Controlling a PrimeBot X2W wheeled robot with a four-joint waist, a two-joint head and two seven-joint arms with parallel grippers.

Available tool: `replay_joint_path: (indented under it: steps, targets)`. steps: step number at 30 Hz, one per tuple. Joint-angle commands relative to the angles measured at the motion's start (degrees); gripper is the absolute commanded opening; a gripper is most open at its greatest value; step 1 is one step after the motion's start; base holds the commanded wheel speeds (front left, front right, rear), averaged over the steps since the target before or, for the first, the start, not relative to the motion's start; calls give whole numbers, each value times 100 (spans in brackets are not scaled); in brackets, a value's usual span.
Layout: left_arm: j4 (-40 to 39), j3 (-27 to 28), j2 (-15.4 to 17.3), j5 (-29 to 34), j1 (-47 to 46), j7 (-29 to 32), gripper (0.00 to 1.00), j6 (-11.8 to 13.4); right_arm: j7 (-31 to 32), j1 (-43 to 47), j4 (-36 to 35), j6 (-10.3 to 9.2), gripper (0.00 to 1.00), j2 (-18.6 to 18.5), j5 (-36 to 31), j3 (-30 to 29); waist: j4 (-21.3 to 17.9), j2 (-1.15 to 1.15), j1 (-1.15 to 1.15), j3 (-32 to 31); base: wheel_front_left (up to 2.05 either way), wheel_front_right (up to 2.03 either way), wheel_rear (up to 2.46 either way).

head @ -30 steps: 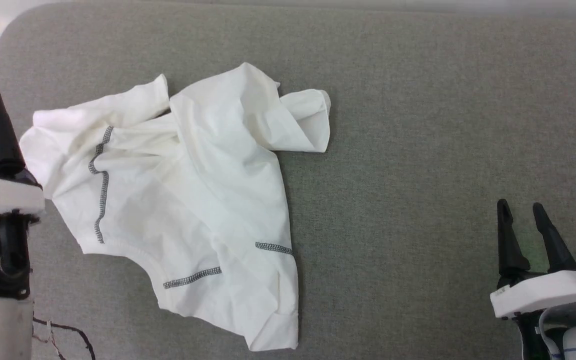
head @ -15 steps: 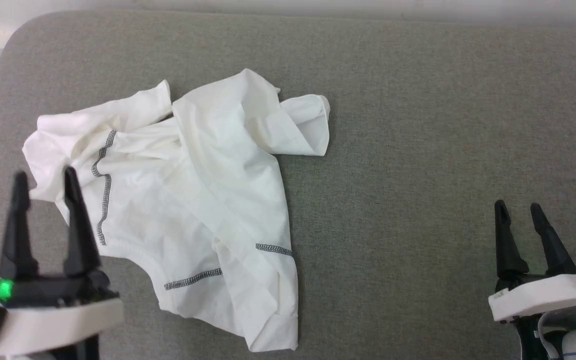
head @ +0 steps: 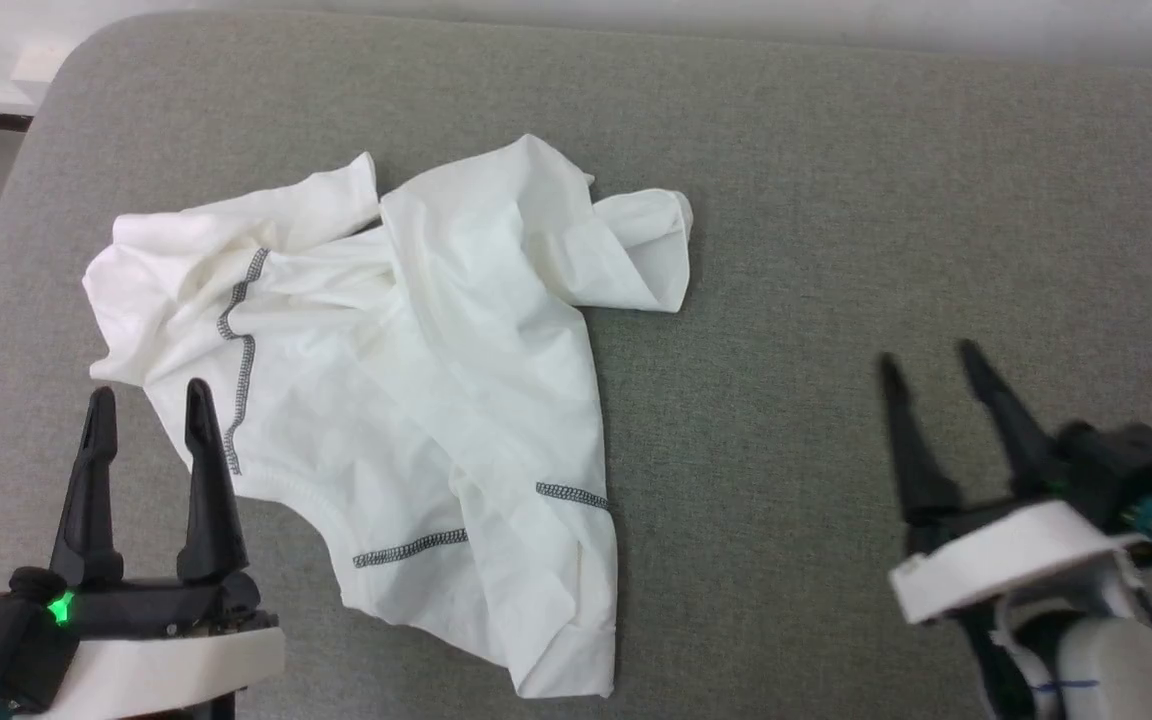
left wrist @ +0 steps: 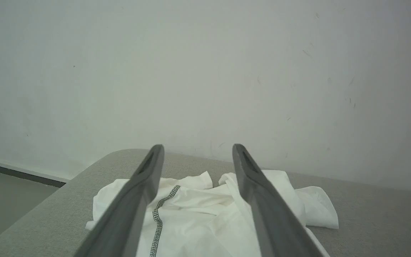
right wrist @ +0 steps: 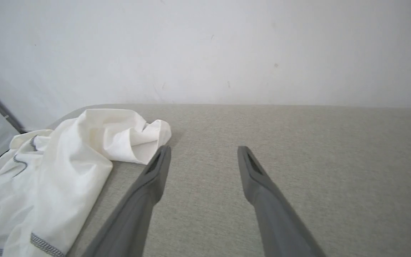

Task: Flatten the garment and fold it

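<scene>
Head view: the garment (head: pixel 406 400) is lying crumpled on the left half of the grey surface (head: pixel 836 200). It is doubled over itself, with one sleeve (head: pixel 646 250) poking out toward the far right and dark zigzag seams (head: pixel 241 370) showing along its left and near parts. The left gripper (head: pixel 149 390) is hovering at the near left, claw apart and empty. Its inner finger is overlapping the shirt's edge in the picture, but contact cannot be told. The right gripper (head: pixel 928 355) is standing well apart from the cloth over bare surface, claw also apart and holding nothing. Left wrist view: the two fingers are framing the shirt below and ahead, with a seam running up between them and a pale wall (left wrist: pixel 205 71) rising behind. Right wrist view: the spread fingers are pointing over bare surface, and the sleeve is lying just beside the tip on that view's left. Handling, as judged: the fabric is looking thin, light and limp, so it is likely to drape, slip and drag extra layers along. The best holds are probably the edges, namely the sleeve opening, the near hem corner (head: pixel 566 670) or a stitched seam. Each claw should be pinching a single layer and drawing outward.
</scene>
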Motion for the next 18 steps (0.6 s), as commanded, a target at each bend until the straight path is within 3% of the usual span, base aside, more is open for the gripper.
replay_joint_path:
  steps: [1,5,12,18]
  targets:
    - [24,-4,-26,34,-109,-27,100,-45,117,-127,-73,-5,100,12,-65,164,1,0,0,1,0,0,0]
    - [112,-70,-30,-65,-150,-27,100,-42,799,-443,-149,-5,100,12,-219,1071,14,0,0,4,0,0,0]
    - [243,-257,-31,-177,-202,-27,100,12,2051,-871,309,-5,100,12,-326,2456,221,0,0,62,0,0,0]
    - [312,-405,-32,-240,-248,-27,100,90,2859,-1003,791,-5,100,12,-493,3068,451,0,0,119,0,0,0]
